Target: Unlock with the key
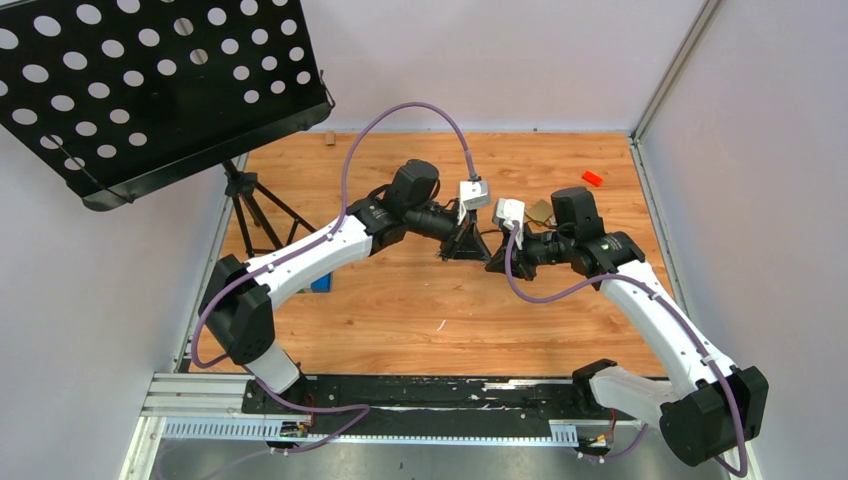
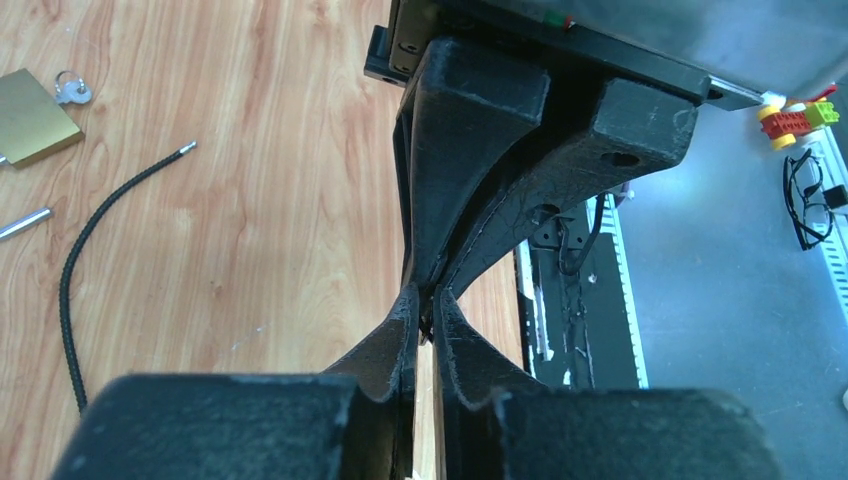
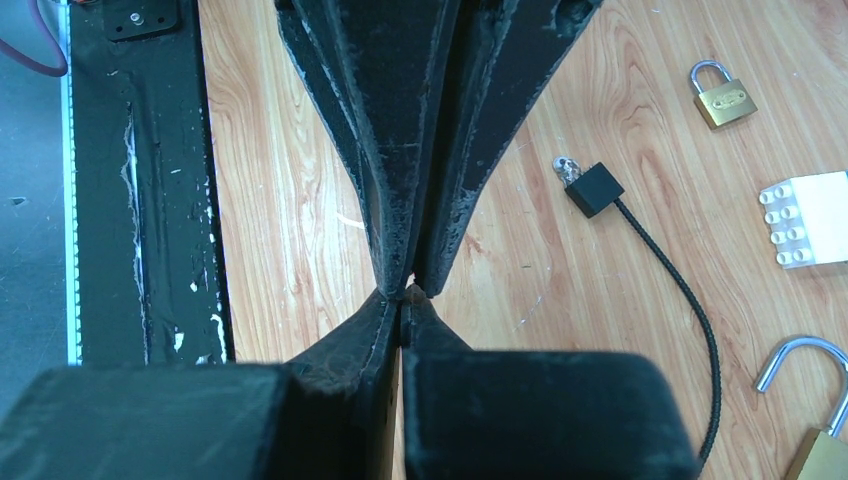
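Above the desk (image 1: 400,310), the right tool (image 3: 403,300), pressed shut, meets the left tool (image 2: 427,305) tip to tip. Left's fingers (image 2: 400,340) stand almost together. The key is probably nipped at that junction, but I cannot tell.

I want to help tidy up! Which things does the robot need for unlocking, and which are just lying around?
Probably for the job: small grey key; small brass padlock; big brass padlock, shackle open; black cable lock.
Just lying about: white toy brick; red block; glasses; music stand.
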Robot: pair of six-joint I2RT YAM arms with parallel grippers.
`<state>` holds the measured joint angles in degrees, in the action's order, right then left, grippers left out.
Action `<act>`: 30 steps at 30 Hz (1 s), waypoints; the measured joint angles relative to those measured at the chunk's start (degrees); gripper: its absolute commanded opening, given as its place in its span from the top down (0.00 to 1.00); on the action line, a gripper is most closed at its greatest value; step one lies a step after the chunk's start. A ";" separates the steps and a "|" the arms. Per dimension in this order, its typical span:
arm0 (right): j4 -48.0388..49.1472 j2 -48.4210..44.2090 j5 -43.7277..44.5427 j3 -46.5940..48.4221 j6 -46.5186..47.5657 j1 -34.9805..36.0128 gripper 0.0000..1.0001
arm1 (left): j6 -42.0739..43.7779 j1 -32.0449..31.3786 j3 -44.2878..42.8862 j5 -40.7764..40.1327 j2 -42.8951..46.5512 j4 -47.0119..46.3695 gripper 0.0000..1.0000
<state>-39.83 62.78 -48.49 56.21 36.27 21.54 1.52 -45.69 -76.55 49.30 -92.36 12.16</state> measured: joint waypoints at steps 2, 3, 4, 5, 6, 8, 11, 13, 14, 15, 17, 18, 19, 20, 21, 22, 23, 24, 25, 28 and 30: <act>0.00 0.00 0.00 -0.02 -0.07 0.00 1.00 | 0.20 -0.04 -0.15 0.13 -0.09 0.04 0.96; -0.02 0.00 0.02 -0.02 -0.13 0.00 1.00 | 0.24 -0.04 -0.15 0.15 -0.09 0.04 0.98; -0.02 0.00 0.04 -0.02 -0.17 0.00 1.00 | 0.39 -0.04 -0.20 0.20 -0.13 0.07 0.99; -0.02 0.00 0.13 -0.02 -0.20 0.00 1.00 | 0.46 -0.04 -0.26 0.20 -0.20 0.13 1.00; -0.02 0.00 0.17 -0.02 -0.20 0.00 1.00 | 0.63 -0.04 -0.35 0.17 -0.24 0.24 1.00; 0.00 0.00 0.33 -0.02 -0.24 0.00 1.00 | 1.11 -0.09 -0.50 0.17 -0.28 0.46 1.00; -0.04 0.00 0.50 -0.04 -0.44 0.00 1.00 | 1.92 -0.11 -0.52 0.17 -0.31 0.85 1.00; -0.17 0.00 0.63 -0.04 -0.59 0.00 1.00 | 2.71 -0.20 -0.55 0.15 -0.31 1.11 0.97; -0.24 0.00 0.66 -0.04 -0.63 0.00 1.00 | 3.08 -0.28 -0.55 0.11 -0.31 1.27 0.94; -0.33 0.00 0.70 -0.04 -0.66 0.02 1.00 | 3.50 -0.33 -0.55 0.09 -0.31 1.40 0.91; -0.33 0.00 0.85 -0.07 -0.76 0.00 1.00 | 4.02 -0.35 -0.55 -0.02 -0.31 1.49 0.86; -0.33 0.00 0.90 -0.07 -0.79 0.02 1.00 | 4.22 -0.37 -0.55 -0.11 -0.31 1.53 0.84; -0.31 0.00 0.94 -0.07 -0.81 0.02 1.00 | 4.42 -0.37 -0.55 -0.22 -0.31 1.66 0.83; -0.28 0.00 0.96 -0.07 -0.81 0.02 1.00 | 4.52 -0.39 -0.55 -0.31 -0.31 1.75 0.82; -0.28 0.00 0.98 -0.07 -0.81 0.02 1.00 | 4.72 -0.39 -0.55 -0.42 -0.31 1.84 0.82; -0.28 0.00 1.01 -0.07 -0.83 0.02 1.00 | 4.83 -0.42 -0.55 -0.52 -0.31 1.92 0.82; -0.26 0.00 1.03 -0.07 -0.83 0.02 1.00 | 4.90 -0.42 -0.55 -0.59 -0.31 2.01 0.82; -0.26 0.00 1.03 -0.07 -0.83 0.02 1.00 | 4.94 -0.42 -0.55 -0.70 -0.28 2.12 0.82; -0.26 0.00 1.05 -0.07 -0.83 0.02 1.00 | 5.01 -0.42 -0.55 -0.74 -0.28 2.21 0.82; -0.26 0.00 1.07 -0.07 -0.83 0.02 1.00 | 5.07 -0.42 -0.55 -0.87 -0.28 2.27 0.84; -0.26 0.00 1.11 -0.07 -0.85 0.02 1.00 | 5.09 -0.42 -0.55 -0.92 -0.28 2.34 0.88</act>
<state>-40.10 62.78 -47.37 56.14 35.42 21.56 6.61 -46.11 -77.10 48.38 -92.64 14.50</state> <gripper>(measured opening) 0.021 0.165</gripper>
